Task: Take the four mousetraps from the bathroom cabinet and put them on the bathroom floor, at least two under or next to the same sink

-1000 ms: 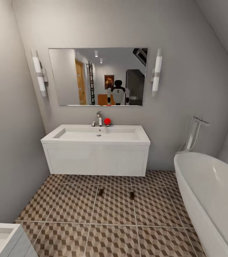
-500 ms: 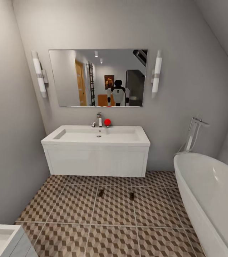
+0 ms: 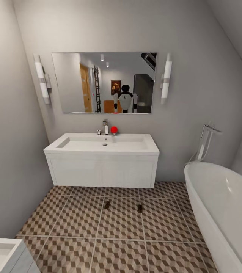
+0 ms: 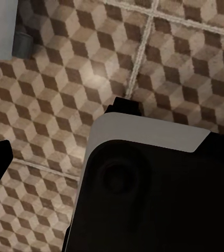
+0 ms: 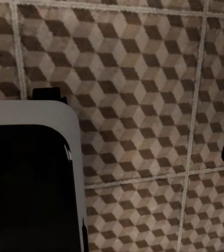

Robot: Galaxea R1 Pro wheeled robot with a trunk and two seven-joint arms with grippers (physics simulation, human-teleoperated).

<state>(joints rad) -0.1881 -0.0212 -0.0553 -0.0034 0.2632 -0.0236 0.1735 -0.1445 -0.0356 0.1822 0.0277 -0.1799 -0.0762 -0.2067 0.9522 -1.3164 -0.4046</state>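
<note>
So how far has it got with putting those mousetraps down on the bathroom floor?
Roughly halfway, it seems. Two small brown mousetraps, one and another, already lie on the patterned bathroom floor, just in front of the white bathroom sink. Nothing looks in hand: the wrist views show floor tiles and no trap. Two more are left to fetch; neither they nor the cabinet are in sight here.

The bathroom floor (image 3: 79, 220) (cube-patterned tiles) carries two mousetraps (image 3: 107, 204), apart, just before the bathroom sink (image 3: 102, 146).
</note>
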